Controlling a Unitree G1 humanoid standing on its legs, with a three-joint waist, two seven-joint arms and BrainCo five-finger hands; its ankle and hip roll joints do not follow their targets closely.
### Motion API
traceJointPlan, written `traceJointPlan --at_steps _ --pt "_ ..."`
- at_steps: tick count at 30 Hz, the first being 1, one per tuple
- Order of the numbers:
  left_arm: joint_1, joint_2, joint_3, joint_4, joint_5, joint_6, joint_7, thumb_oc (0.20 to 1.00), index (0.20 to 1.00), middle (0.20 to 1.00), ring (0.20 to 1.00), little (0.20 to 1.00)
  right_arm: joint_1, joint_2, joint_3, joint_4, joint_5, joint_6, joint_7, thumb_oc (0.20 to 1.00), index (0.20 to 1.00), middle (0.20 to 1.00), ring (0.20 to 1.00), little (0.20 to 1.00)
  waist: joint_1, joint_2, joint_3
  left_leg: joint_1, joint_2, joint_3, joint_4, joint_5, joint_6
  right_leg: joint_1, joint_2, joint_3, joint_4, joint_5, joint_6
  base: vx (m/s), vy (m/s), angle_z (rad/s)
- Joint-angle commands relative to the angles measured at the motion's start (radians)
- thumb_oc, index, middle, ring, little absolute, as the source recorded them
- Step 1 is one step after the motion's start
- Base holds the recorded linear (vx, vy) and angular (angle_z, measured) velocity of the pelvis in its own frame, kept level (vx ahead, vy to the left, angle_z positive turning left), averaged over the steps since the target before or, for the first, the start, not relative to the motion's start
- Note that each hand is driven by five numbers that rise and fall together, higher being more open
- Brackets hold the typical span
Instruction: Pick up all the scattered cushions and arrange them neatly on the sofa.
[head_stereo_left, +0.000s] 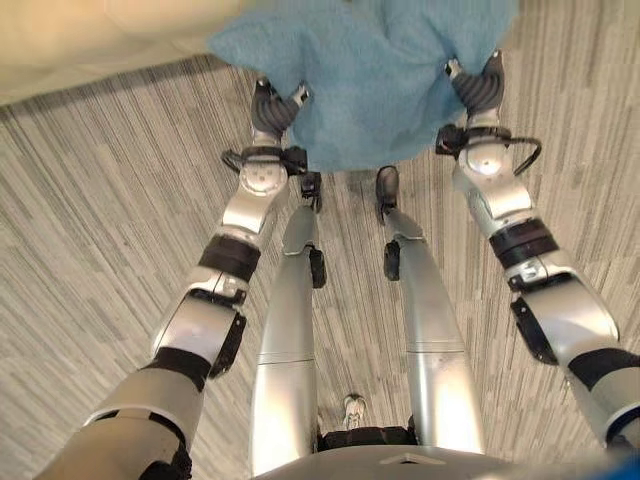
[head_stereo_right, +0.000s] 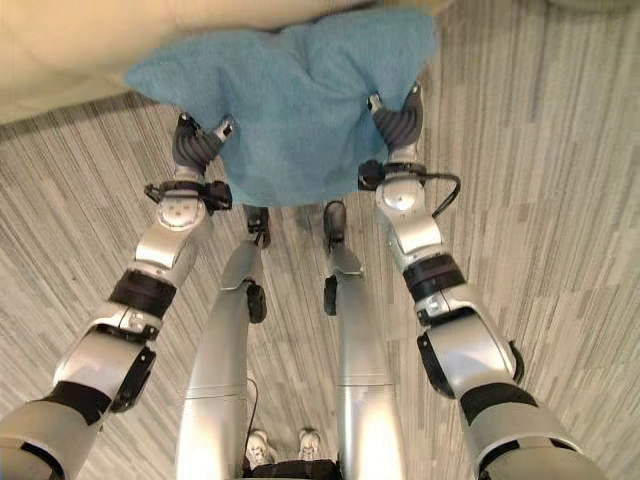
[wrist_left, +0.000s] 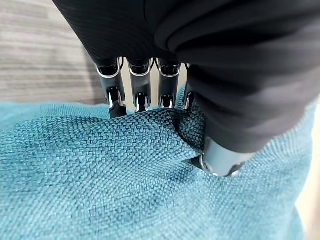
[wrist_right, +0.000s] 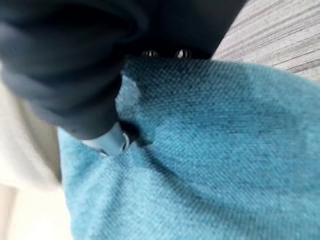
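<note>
Cushion (head_stereo_right: 290, 110), blue-teal woven fabric, sits at top centre of the frame in both eye views, held up between the two hands above the striped grey floor (head_stereo_right: 540, 200). Its upper edge overlaps the cream sofa (head_stereo_right: 60, 50), which takes the upper left of the frame. Left hand (head_stereo_right: 198, 143) grips the cushion's left edge; in the left wrist view the fingers (wrist_left: 141, 92) go down behind a bunched fold of fabric and the thumb (wrist_left: 222, 157) presses in from the front, so the cloth is pinched. Right hand (head_stereo_right: 398, 118) grips the cushion's right edge, a bit higher in frame than the left hand. In the right wrist view the thumb (wrist_right: 107, 140) digs into the fabric and a fold puckers next to it; the fingers are mostly hidden behind the cushion, just two small bits showing at the cover's edge. Cushion sags slightly in the middle between the two grips, bottom edge hanging free over the floor. Both arms reach forward, well apart, one on each side of the cushion.
</note>
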Motion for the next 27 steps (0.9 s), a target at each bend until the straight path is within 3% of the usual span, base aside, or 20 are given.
traceJointPlan --at_steps 1,5,8,9,11,12,16,27 --pt "-0.118 -0.094 -0.011 -0.061 0.013 -0.068 -0.071 0.2 0.2 0.2 0.2 0.2 -0.016 0.06 -0.02 -0.126 -0.043 -0.083 0.087 0.2 0.2 0.2 0.2 0.2 0.018 0.025 0.011 0.012 -0.044 -0.053 0.054 -0.163 -0.009 0.12 0.027 -0.019 -0.148 0.092 0.001 -0.03 -0.081 0.12" --pt "0.096 -0.129 0.02 -0.183 -0.011 -0.069 -0.114 0.2 0.2 0.2 0.2 0.2 0.227 0.091 -0.114 -0.223 -0.036 -0.08 0.127 0.2 0.2 0.2 0.2 0.2 0.037 0.016 0.01 0.285 -0.041 -0.058 -0.083 -0.129 -0.027 0.381 0.013 -0.047 -0.264 0.095 0.006 -0.01 -0.076 0.11" --pt "0.188 -0.127 0.038 -0.197 -0.013 -0.068 -0.125 0.2 0.2 0.2 0.2 0.2 0.329 0.104 -0.131 -0.239 -0.036 -0.072 0.148 0.2 0.2 0.2 0.2 0.2 0.051 0.009 -0.015 0.405 -0.036 -0.063 -0.143 -0.117 -0.034 0.493 0.009 -0.057 -0.317 0.097 0.009 0.05 -0.058 0.07" --pt "0.256 -0.129 0.042 -0.213 -0.01 -0.067 -0.14 0.2 0.2 0.2 0.2 0.2 0.396 0.115 -0.134 -0.253 -0.038 -0.069 0.167 0.2 0.2 0.2 0.2 0.2 0.062 0.007 -0.048 0.466 -0.029 -0.06 -0.182 -0.083 -0.033 0.553 0.008 -0.068 -0.361 0.127 0.007 0.05 -0.039 0.1" --pt "0.348 -0.129 0.05 -0.218 -0.003 -0.065 -0.16 0.2 0.2 0.2 0.2 0.2 0.478 0.129 -0.132 -0.269 -0.05 -0.062 0.197 0.2 0.2 0.2 0.2 0.2 0.078 0.004 -0.104 0.559 -0.025 -0.063 -0.226 -0.077 -0.038 0.649 0.005 -0.079 -0.409 0.13 0.012 0.1 -0.028 0.07" --pt "0.349 -0.129 0.05 -0.218 -0.003 -0.065 -0.16 0.2 0.2 0.2 0.2 0.2 0.478 0.129 -0.132 -0.269 -0.05 -0.062 0.197 0.2 0.2 0.2 0.2 0.2 0.078 0.004 -0.104 0.561 -0.025 -0.063 -0.226 -0.076 -0.038 0.65 0.005 -0.079 -0.41 0.13 0.012 0.14 -0.018 0.08" --pt "0.474 -0.14 0.08 -0.245 0.01 -0.065 -0.183 0.2 0.2 0.2 0.2 0.2 0.578 0.137 -0.119 -0.279 -0.099 -0.049 0.256 0.2 0.2 0.2 0.2 0.2 0.099 0.006 -0.197 0.699 -0.02 -0.066 -0.285 -0.085 -0.04 0.786 0.013 -0.09 -0.472 0.135 0.022 0.1 0.002 0.13" --pt "0.665 -0.159 0.163 -0.256 0.055 -0.077 -0.222 0.2 0.2 0.2 0.2 0.2 0.737 0.13 -0.202 -0.294 -0.175 -0.02 0.356 0.2 0.2 0.2 0.2 0.2 0.1 -0.02 -0.441 0.97 0.0 -0.034 -0.395 -0.097 -0.056 1.047 0.038 -0.083 -0.627 0.171 0.053 0.1 -0.006 0.04"
